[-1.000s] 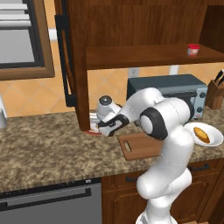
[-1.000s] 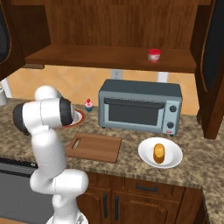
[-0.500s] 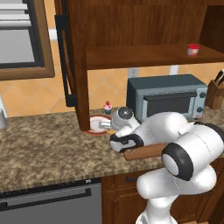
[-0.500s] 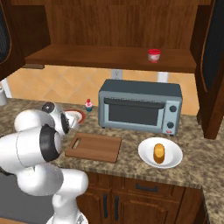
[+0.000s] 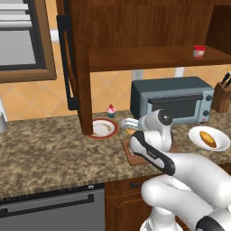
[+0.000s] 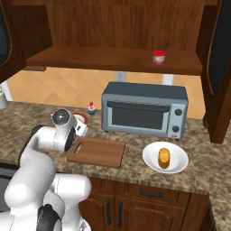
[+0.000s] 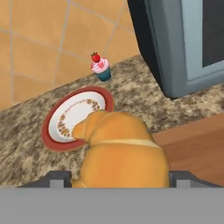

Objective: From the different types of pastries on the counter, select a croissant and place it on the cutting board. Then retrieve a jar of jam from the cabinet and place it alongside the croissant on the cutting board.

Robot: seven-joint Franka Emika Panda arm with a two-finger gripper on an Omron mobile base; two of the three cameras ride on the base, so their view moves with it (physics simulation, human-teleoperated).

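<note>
Jaws clamped on croissant [image 7: 120, 151], held above the cutting board's [image 6: 100, 152] left edge, near bench back. Red-rimmed plate [image 7: 72, 117] and cupcake [image 7: 100, 66] beyond. Jam jar [image 6: 158, 57] on cabinet shelf [image 6: 113, 59].

Both base views look forward and down from behind, sharing the grey-blue toaster oven [image 5: 171, 97] [image 6: 143, 109]; the hand view sits close above the speckled granite counter [image 7: 26, 162].
</note>
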